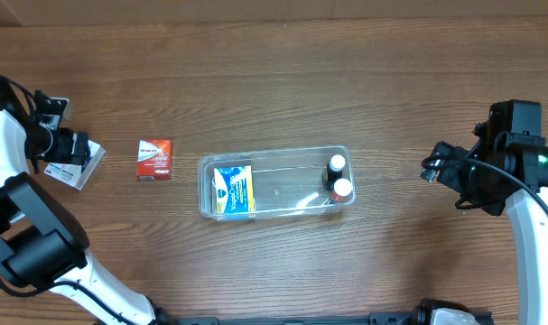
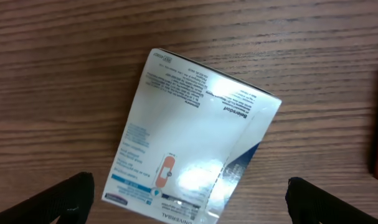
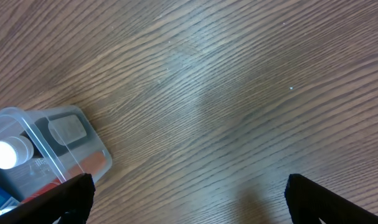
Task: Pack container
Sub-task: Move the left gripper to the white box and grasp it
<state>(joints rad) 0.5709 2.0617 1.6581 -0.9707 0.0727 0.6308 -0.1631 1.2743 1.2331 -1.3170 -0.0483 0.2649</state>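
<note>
Two boxes outside the tub; left arm poised over one

Step in hand, by judgement: pickup of the white rectangular cardboard box [image 2: 192, 140] at the left edge of the overhead frame. The left gripper [image 2: 189, 183] hangs directly above it, wrist pointing down and jaws spread wide. One dark finger [image 2: 70, 196] shows at each lower corner of the wrist view. Neither touches the box, and nothing is held. The box lies flat, skewed to the jaw line.

The clear plastic rectangular container [image 1: 274, 183] sits at centre frame on the brown wooden table [image 1: 391, 81]. Inside are a blue-and-yellow box [image 1: 233, 190] at its left end and two small white-capped bottles [image 1: 342, 189] at its right end (both upright, as far as can be told). A small red-orange box [image 1: 154, 159] lies on the table just left of the container, apart from it.

The next move likely calls for a descent, perhaps with a wrist turn to square the jaws to the box's narrower sides, then closure.

The right gripper [image 3: 189, 186], at the right of the overhead frame, is well apart from the container, jaws open over bare wood and holding nothing.
</note>
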